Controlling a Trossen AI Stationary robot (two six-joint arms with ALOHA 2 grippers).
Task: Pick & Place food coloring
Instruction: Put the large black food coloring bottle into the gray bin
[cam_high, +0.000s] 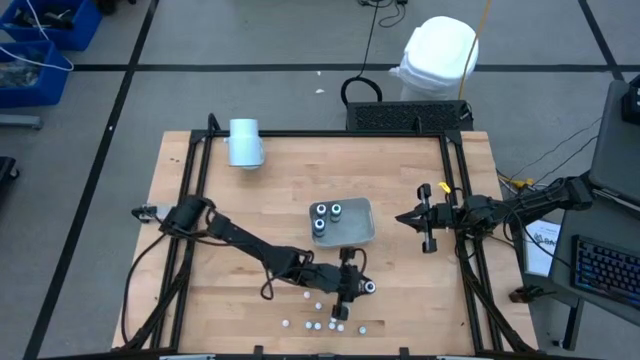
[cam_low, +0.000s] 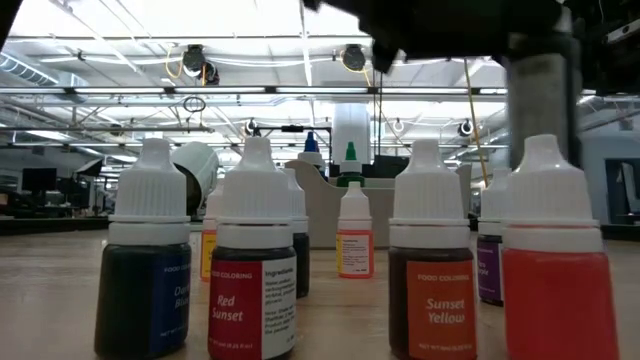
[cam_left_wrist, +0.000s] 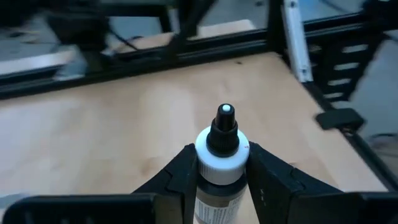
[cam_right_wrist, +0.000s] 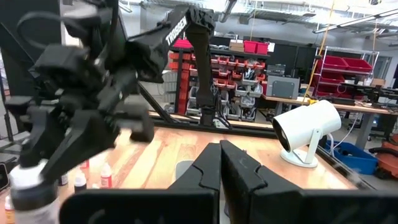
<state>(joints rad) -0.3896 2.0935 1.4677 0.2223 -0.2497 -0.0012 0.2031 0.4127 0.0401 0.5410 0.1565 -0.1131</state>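
Gripping small dark white-collared food coloring bottle (cam_left_wrist: 219, 163) squarely in left gripper (cam_left_wrist: 221, 171); advisably lifting upright toward translucent grey-blue tray (cam_high: 367, 231) at twelve o'clock.

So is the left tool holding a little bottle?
Yes, the left tool has its fingers pressed on both sides of a white-collared bottle.

Even, bright overhead light — ceiling strips (cam_low: 250, 45) glare white in the low view. Shadows on the table (cam_high: 300, 170) are soft. The left arm (cam_right_wrist: 87, 118) smears with blur — nearest bottles (cam_low: 555, 270) look soft.
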